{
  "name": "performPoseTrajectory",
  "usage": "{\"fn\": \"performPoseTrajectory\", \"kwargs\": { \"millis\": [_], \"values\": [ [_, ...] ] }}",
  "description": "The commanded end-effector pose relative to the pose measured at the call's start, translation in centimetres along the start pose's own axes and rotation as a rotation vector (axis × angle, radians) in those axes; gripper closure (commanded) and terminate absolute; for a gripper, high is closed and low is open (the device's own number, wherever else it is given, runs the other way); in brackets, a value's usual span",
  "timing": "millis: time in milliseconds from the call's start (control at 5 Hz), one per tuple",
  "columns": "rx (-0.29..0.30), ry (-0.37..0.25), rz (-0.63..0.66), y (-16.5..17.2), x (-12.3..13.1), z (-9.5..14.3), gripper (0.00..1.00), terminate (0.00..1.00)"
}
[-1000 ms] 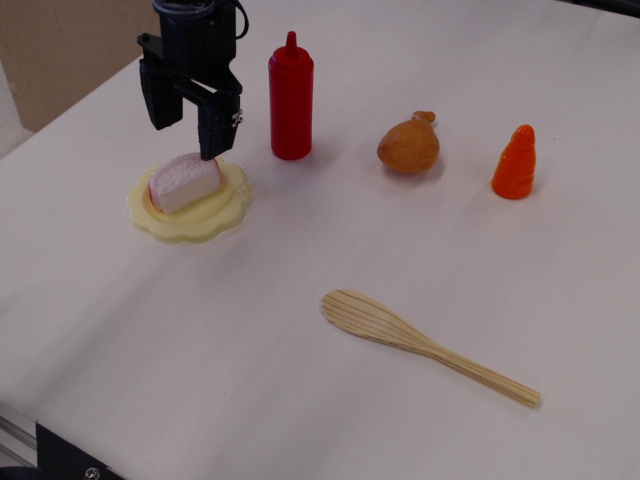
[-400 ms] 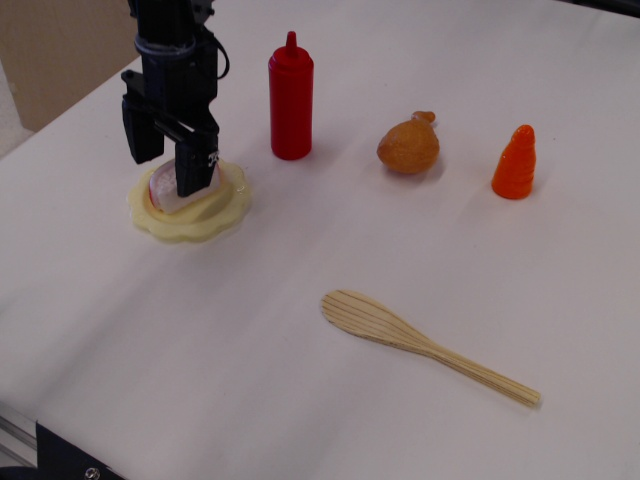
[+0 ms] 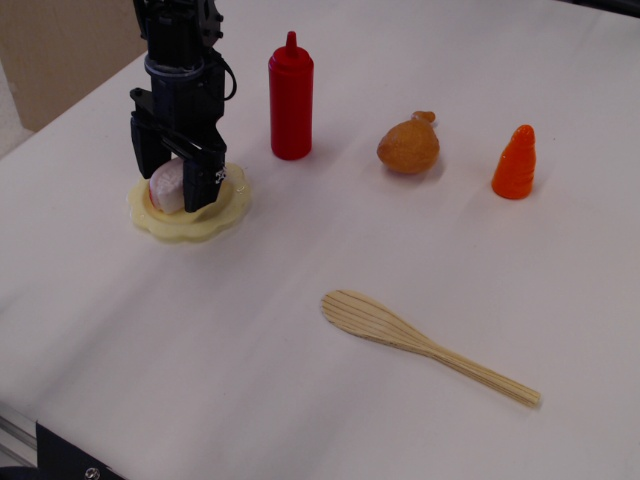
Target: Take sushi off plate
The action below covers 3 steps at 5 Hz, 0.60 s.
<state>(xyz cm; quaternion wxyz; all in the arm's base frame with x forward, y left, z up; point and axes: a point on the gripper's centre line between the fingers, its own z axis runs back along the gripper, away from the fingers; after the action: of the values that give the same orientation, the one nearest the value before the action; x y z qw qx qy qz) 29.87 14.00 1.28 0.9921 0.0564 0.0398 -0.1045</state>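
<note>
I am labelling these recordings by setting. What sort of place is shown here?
Probably a lab tabletop for robot practice, not a real kitchen: a white-covered table, toy items such as the sushi on a plate, and a black gripper around it.

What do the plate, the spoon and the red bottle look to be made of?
The plate looks like glossy pale yellow plastic: smooth sheen and a moulded scalloped rim. The spoon appears to be unfinished light wood, with visible straight grain lines and a matte surface. The red bottle seems to be smooth plastic with a soft shine along its side, likely a toy ketchup bottle.
</note>
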Motion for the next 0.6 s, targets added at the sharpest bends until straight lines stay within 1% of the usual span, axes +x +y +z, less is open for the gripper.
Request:
{"fn": "performPoseTrajectory", "kwargs": {
  "millis": [0,200,400],
  "values": [
    [0.028,-0.044,0.074,1.0,0.0,1.9,1.00,0.00],
    [0.069,-0.069,0.139,1.7,-0.5,4.1,1.00,0.00],
    [0.091,-0.131,0.181,2.0,-1.0,7.0,1.00,0.00]
  ]
}}
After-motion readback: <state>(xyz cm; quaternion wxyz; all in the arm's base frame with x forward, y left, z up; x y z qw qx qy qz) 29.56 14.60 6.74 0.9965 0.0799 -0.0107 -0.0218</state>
